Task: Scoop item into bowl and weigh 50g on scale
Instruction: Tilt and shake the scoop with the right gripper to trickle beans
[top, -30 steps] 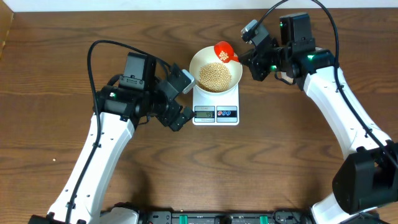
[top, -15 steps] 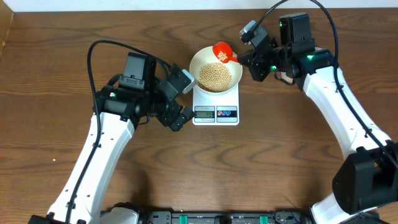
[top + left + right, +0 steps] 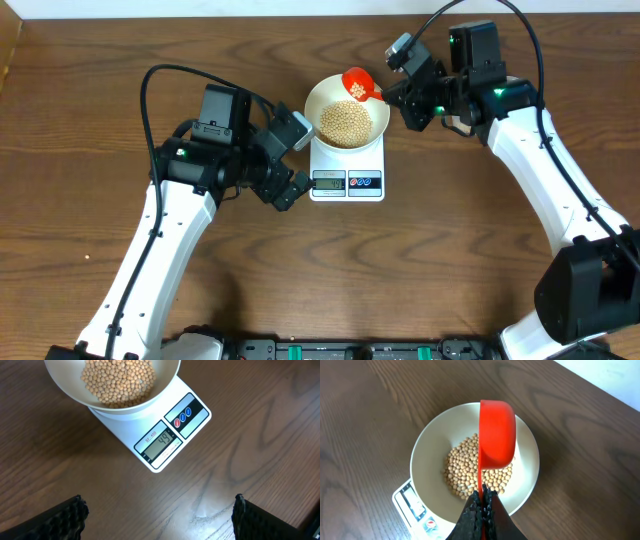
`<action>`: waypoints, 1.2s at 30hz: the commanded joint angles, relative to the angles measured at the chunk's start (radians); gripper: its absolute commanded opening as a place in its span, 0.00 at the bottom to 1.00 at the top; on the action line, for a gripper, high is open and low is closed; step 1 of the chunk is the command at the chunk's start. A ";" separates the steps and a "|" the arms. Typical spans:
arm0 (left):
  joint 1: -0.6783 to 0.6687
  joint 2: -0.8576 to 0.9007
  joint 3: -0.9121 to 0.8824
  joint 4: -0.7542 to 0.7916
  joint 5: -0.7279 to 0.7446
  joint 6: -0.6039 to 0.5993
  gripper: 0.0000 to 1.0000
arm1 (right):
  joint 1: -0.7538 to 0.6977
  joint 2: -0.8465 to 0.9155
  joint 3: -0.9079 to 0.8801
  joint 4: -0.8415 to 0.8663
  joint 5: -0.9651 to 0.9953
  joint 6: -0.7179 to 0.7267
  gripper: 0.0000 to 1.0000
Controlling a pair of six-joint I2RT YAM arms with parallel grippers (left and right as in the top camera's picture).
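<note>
The white bowl point(image 3: 346, 107) sits on the white scale point(image 3: 347, 178) and holds a pile of tan beans point(image 3: 344, 121). The scale's display point(image 3: 160, 444) reads 49. My right gripper point(image 3: 402, 98) is shut on the handle of a red scoop point(image 3: 361, 83), held tilted over the bowl's far right rim with a few beans in it. In the right wrist view the scoop point(image 3: 496, 435) hangs over the bowl point(image 3: 430, 465) and beans point(image 3: 465, 467). My left gripper point(image 3: 288, 188) is open and empty, just left of the scale; its fingertips point(image 3: 70, 515) frame bare table.
The brown wooden table point(image 3: 120, 60) carries the scale and bowl, and another pale container partly hidden under my right arm. The scale's red and blue buttons point(image 3: 182, 416) face the table's front. A pale strip runs along the table's far edge point(image 3: 300, 8).
The red scoop has stayed still over the bowl's rim. Both arms stay where they were.
</note>
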State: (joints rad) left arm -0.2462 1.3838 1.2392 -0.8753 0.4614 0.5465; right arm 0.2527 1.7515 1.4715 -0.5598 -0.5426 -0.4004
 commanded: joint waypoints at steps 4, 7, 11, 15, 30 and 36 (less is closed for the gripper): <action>-0.002 -0.009 0.020 -0.003 -0.002 -0.008 0.94 | 0.005 -0.024 0.006 -0.001 -0.017 -0.043 0.01; -0.002 -0.009 0.019 -0.003 -0.002 -0.009 0.94 | 0.004 -0.024 0.006 -0.001 -0.017 -0.053 0.01; -0.002 -0.009 0.020 -0.003 -0.002 -0.009 0.94 | 0.004 -0.024 0.006 -0.001 -0.017 -0.081 0.01; -0.002 -0.009 0.019 -0.003 -0.002 -0.008 0.94 | 0.004 -0.024 0.006 -0.001 -0.017 -0.096 0.01; -0.002 -0.009 0.020 -0.003 -0.002 -0.008 0.94 | 0.002 -0.024 0.006 0.003 -0.017 -0.017 0.01; -0.002 -0.009 0.019 -0.003 -0.002 -0.009 0.94 | -0.003 -0.024 0.006 0.006 -0.018 0.031 0.01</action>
State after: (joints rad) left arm -0.2462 1.3838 1.2392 -0.8753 0.4614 0.5465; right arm 0.2527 1.7515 1.4715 -0.5564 -0.5426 -0.4110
